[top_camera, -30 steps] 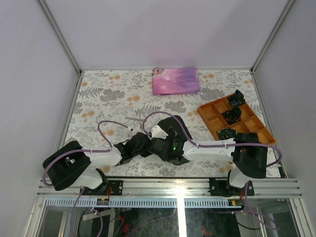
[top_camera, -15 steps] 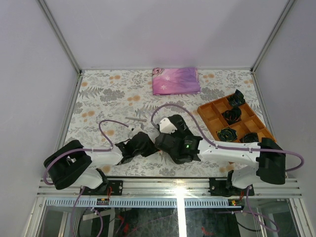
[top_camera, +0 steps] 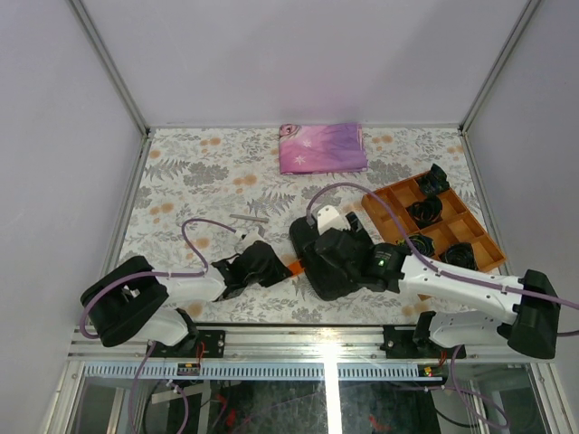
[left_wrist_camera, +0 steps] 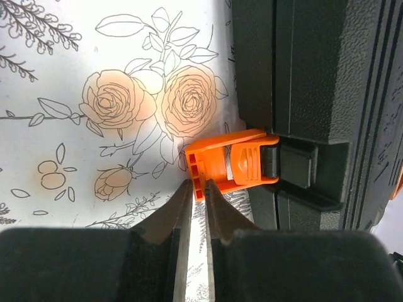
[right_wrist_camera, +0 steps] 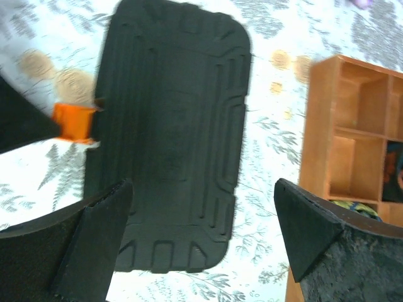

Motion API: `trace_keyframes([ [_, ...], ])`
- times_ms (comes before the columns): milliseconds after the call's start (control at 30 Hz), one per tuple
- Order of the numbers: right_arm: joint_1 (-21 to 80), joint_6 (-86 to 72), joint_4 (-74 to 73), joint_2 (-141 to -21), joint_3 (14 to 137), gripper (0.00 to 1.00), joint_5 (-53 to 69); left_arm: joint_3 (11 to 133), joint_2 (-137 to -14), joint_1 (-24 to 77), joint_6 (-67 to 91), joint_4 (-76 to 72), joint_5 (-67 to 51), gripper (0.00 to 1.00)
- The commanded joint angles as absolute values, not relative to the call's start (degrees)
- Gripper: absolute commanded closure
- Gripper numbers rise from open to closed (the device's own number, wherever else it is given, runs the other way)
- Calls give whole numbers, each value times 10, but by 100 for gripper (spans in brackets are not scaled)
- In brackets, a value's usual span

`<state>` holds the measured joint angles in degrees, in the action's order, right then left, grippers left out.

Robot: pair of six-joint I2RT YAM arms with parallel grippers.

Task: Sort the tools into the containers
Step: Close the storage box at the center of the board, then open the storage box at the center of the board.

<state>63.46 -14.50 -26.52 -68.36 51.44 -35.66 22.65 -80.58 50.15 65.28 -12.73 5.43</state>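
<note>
The tool case (right_wrist_camera: 170, 126) lies shut and flat on the worktop (top_camera: 181, 181), in the middle of it and close to the near edge. Its long axis runs roughly from my bases away toward the far side, a little tilted.

The one thing the next move hangs on is the orange latch (left_wrist_camera: 233, 165). It sits on the case's left long side, sticks out sideways over the flowered cloth, and points straight at my left claw (left_wrist_camera: 197, 189). That claw is clenched, and its two tips nip the outer lip of the latch at its lower corner. The latch's hinge end is tucked into the notch in the case wall. I judge that the pull has to go outward, away from the case wall and across its long axis.

My left arm is the nearer one to the latch. My right claw (right_wrist_camera: 201, 189) hangs above the lid, spread wide and gripping nothing.

To the left of the latch the worktop is bare print, so there is room to swing it out. On the right the orange compartment tray (top_camera: 434, 221) stands near the case, with only a strip of worktop between them, so I have less room on that side.
</note>
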Motion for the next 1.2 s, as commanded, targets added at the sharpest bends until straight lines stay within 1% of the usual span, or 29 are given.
trace_keyframes([
  [0, 690, -115, -211, -722, 508, 1, -332, 199, -850, 503, 614, 46, 93, 93],
  [167, 741, -108, -165, -764, 495, 1, -360, 200, -853, 502, 615, 47, 94, 93],
  [433, 783, -87, -118, -831, 467, 1, -424, 198, -861, 502, 615, 39, 92, 94],
  [733, 790, -93, -158, -890, 478, 1, -507, 194, -866, 501, 617, 41, 97, 96],
  [900, 790, -87, -182, -871, 481, 0, -541, 191, -864, 499, 617, 44, 98, 96],
  [1167, 783, -84, -232, -796, 482, 1, -560, 189, -860, 496, 614, 47, 98, 97],
])
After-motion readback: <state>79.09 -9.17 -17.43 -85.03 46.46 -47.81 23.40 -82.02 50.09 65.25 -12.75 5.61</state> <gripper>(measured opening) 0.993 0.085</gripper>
